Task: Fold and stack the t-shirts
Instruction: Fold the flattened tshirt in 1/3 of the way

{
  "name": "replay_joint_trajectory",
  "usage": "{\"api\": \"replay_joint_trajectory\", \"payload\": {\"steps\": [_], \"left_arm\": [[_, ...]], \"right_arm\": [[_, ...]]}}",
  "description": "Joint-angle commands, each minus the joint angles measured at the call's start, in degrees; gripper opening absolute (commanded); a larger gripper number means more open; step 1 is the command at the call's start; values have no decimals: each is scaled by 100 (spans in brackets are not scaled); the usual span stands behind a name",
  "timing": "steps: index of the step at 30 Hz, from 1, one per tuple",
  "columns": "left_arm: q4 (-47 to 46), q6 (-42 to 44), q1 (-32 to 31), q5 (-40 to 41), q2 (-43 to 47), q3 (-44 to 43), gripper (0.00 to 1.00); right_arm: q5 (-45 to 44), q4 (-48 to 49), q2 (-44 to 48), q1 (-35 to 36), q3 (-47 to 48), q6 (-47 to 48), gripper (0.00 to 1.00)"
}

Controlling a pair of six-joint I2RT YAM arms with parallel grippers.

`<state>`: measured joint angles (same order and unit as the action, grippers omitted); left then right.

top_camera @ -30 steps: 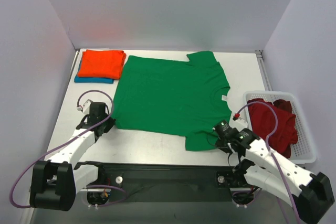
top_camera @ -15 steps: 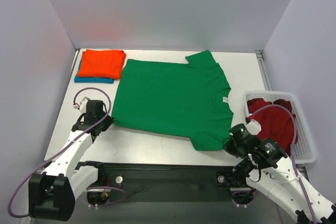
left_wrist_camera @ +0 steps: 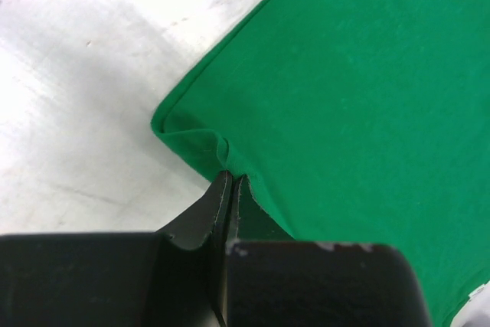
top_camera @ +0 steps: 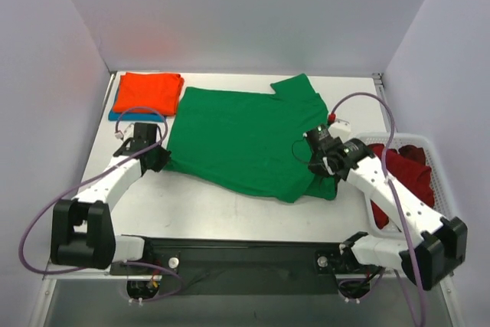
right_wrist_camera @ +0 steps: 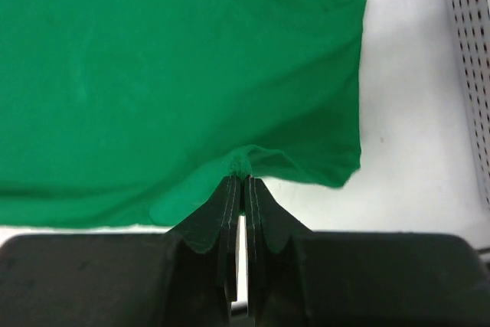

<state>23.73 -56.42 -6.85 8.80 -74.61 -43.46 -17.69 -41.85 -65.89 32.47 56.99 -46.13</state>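
A bright green t-shirt (top_camera: 245, 135) lies spread across the table's middle, its near right part folded over. My left gripper (top_camera: 158, 157) is shut on its near left hem corner (left_wrist_camera: 200, 143). My right gripper (top_camera: 318, 160) is shut on the shirt's near right edge (right_wrist_camera: 243, 161), lifted over the shirt body. A folded orange t-shirt (top_camera: 148, 91) sits on a teal-blue one (top_camera: 126, 116) at the back left. Dark red t-shirts (top_camera: 406, 178) lie in the white basket at the right.
The white plastic basket (top_camera: 452, 223) stands at the right edge of the table. Grey walls close off the back and both sides. Bare white table (top_camera: 222, 208) shows in front of the green shirt.
My right gripper has carried the shirt's near right edge up and back over the shirt, folding that side. My left gripper has moved back a little with the hem corner.
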Motion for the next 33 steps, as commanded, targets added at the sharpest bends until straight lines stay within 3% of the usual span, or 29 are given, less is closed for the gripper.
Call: {"api": "replay_joint_trajectory", "payload": {"steps": [1, 13, 33], "left_arm": [[-201, -88, -18, -18, -360, -583, 0], [-465, -238, 87, -185, -1328, -1164, 0], [-869, -273, 448, -651, -1724, -1410, 0]], "right_arm": [[-15, 500, -485, -363, 409, 429, 0], [81, 879, -1593, -1075, 1253, 728, 0], [354, 1143, -1814, -1752, 1306, 869, 0]]}}
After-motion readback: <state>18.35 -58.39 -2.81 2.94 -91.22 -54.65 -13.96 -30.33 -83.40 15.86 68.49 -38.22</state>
